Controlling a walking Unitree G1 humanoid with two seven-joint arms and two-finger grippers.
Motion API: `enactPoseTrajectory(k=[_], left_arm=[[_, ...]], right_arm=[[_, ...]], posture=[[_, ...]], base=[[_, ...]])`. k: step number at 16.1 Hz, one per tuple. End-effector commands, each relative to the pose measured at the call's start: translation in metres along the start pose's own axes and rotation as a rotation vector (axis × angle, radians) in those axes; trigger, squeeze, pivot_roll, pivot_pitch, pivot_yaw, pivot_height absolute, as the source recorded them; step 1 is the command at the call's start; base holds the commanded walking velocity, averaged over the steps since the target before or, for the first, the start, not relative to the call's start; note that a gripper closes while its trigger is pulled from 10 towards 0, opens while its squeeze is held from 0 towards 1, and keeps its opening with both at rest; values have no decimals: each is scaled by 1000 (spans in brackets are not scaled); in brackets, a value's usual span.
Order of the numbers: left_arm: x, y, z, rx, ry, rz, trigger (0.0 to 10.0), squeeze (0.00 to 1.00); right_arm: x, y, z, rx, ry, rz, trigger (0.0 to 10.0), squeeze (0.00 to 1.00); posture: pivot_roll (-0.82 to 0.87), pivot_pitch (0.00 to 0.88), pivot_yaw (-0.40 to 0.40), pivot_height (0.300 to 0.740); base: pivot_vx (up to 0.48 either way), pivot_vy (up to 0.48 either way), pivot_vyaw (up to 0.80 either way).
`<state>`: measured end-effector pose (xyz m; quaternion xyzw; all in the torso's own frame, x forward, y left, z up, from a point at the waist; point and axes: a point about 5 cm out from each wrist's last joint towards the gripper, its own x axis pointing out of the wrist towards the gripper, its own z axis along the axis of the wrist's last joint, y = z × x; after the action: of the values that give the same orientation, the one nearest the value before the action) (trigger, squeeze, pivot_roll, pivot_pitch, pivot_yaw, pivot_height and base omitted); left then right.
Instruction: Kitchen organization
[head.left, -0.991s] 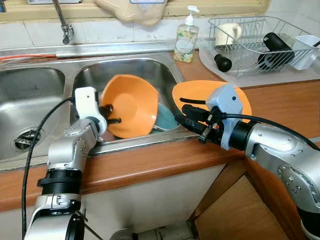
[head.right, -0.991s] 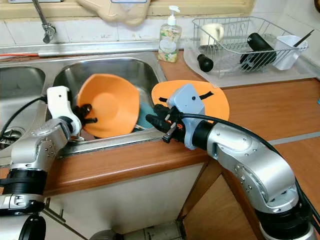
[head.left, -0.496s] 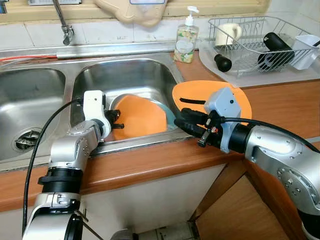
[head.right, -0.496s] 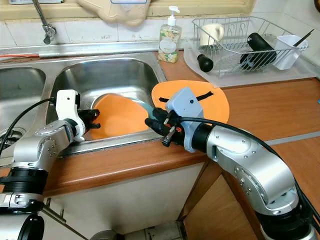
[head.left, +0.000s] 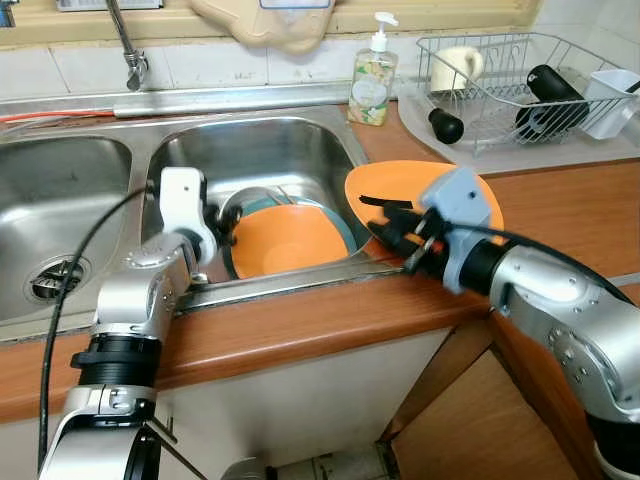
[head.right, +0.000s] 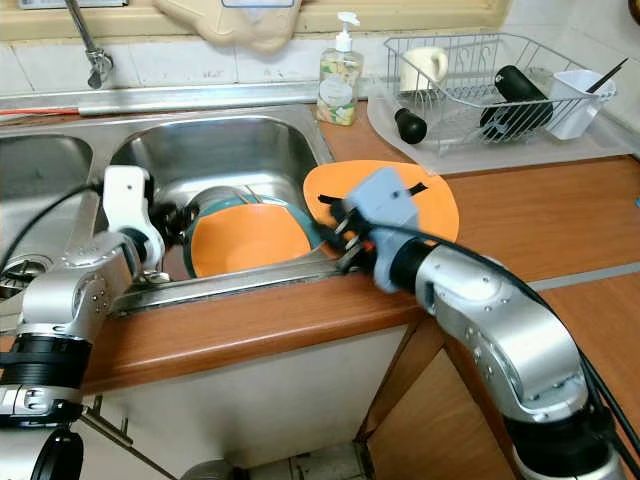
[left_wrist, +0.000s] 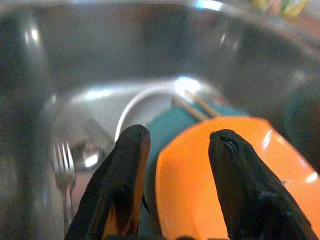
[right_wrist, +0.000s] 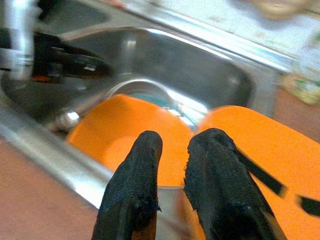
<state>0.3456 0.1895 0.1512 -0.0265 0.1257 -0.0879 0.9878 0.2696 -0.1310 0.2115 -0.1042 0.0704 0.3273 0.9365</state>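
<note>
An orange plate (head.left: 285, 240) lies flat in the right sink basin (head.left: 250, 150), resting on a teal plate (head.left: 255, 205). My left gripper (head.left: 228, 215) hovers open at that plate's left rim; in the left wrist view the rim (left_wrist: 200, 185) sits between the spread fingers (left_wrist: 130, 150), untouched. A second orange plate (head.left: 400, 178), marked with black strips, rests on the wooden counter just right of the sink. My right gripper (head.left: 385, 222) hangs over the sink's right edge beside this plate, its fingers (right_wrist: 145, 165) a narrow gap apart and holding nothing.
A fork (left_wrist: 62, 160) and two chopsticks (left_wrist: 195, 105) lie in the basin by the teal plate. Behind stand a soap bottle (head.left: 372, 80), a faucet (head.left: 128, 55) and a wire dish rack (head.left: 520, 80) with cups. The left basin (head.left: 50, 200) adjoins.
The orange plate, held tilted up by my left gripper a second ago, now lies flat on the teal plate, released. My right gripper has barely moved and stays beside the counter plate.
</note>
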Motion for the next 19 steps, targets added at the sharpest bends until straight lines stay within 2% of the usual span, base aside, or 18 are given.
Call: enactPoseTrajectory(k=[1,2,3,4,5,6,7,9,10,11,14,15,16,17,18,19], left_arm=[[-4,-1,13,64,-81,-18,10000,1000],[-5,-1,15,83,-101,-23,10000,1000],[-7,-1,18,113,-126,-30,10000,1000],[-9,-2,21,128,-150,-40,10000,914],[-12,-4,25,140,-189,-67,10000,369],[-16,-10,28,138,-221,-130,10000,0],[-17,-12,28,136,-226,-146,10000,0],[-19,-24,26,41,-228,-231,10000,0],[-17,-29,26,28,-222,-249,10000,616],[-16,-32,26,22,-219,-267,10000,1000],[-12,-52,25,-3,-200,-368,10000,1000],[-8,-60,25,-44,-179,-392,10000,0],[-4,-64,24,-89,-161,-394,10000,0],[4,-65,25,-214,-142,-363,10000,0],[10,-66,25,-314,-119,-347,10000,0],[13,-66,24,-337,-107,-340,10000,0]], right_arm=[[-4,-24,-4,69,-6,-168,10000,0],[-6,-32,-6,105,-6,-215,10000,204],[-9,-43,-9,150,-11,-282,10000,851],[-12,-52,-12,185,-12,-340,10000,1000],[-17,-64,-16,230,-12,-422,10000,1000],[-23,-78,-23,299,3,-512,10000,1000],[-24,-81,-24,314,8,-527,10000,1000],[-27,-95,-40,456,77,-600,10000,1000],[-28,-102,-45,502,86,-627,10000,1000],[-28,-105,-47,525,91,-633,10000,1000],[-25,-112,-56,595,114,-609,10000,1000],[-21,-112,-59,618,123,-577,10000,1000],[-18,-112,-60,636,127,-556,10000,553],[-14,-110,-60,658,118,-515,10000,0],[-10,-109,-60,671,113,-494,10000,0],[-8,-108,-60,669,118,-487,10000,0]], posture=[[-84,0,39,740],[-83,0,40,740],[-83,0,40,740],[-83,0,38,740],[-83,0,38,740],[-86,0,36,740],[-86,0,36,740],[-92,0,36,740],[-93,0,35,740],[-93,0,34,740],[-93,0,33,740],[-92,0,31,740],[-92,0,31,740],[-96,0,34,740],[-98,0,36,740],[-98,0,36,740]], base=[[0,0,0],[0,0,0],[0,0,0],[0,0,0],[0,0,0],[0,0,0],[0,0,0],[0,0,0],[0,0,0],[0,0,0],[0,0,0],[0,0,0],[0,0,0],[0,0,0],[0,0,0],[0,0,0]])
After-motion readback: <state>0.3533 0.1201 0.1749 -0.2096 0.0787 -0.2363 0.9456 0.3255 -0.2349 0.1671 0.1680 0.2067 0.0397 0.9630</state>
